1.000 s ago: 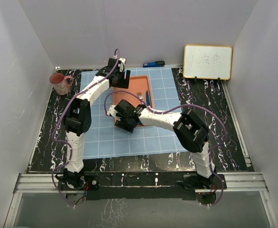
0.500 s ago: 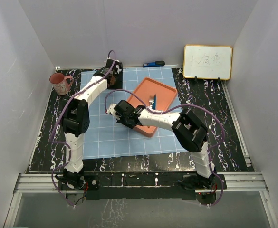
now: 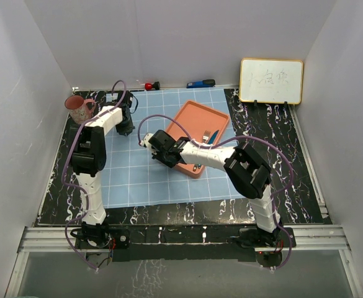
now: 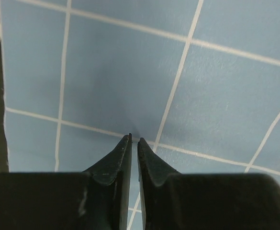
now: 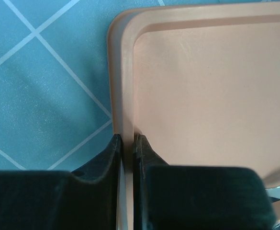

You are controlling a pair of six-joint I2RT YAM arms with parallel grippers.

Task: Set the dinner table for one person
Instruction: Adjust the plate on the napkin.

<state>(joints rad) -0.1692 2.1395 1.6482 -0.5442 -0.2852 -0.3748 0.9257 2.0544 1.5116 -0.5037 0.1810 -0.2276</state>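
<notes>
The dinner table (image 3: pixel 269 144) is black with white veins, and a light-blue gridded cloth (image 3: pixel 131 180) covers its middle. An orange tray (image 3: pixel 193 124) lies askew on the cloth, a fork (image 3: pixel 205 133) and a blue-handled utensil (image 3: pixel 213 136) inside it. My right gripper (image 3: pixel 167 159) is shut on the tray's rim (image 5: pixel 126 96) near a corner, one finger outside and one inside. Off to the left, my left gripper (image 3: pixel 126 126) hangs low over the bare cloth (image 4: pixel 216 96); its jaws (image 4: pixel 134 140) are shut with nothing between them.
A pink mug (image 3: pixel 78 109) stands at the back left on the table. A small whiteboard (image 3: pixel 271 81) leans at the back right. A blue object (image 3: pixel 201 83) and a red-handled one (image 3: pixel 150 85) lie along the back edge. White walls close in on three sides.
The tray has swung round and slid to the right, and my right gripper has closed on its rim. My left arm has left the tray's far edge, moved left and shut.
</notes>
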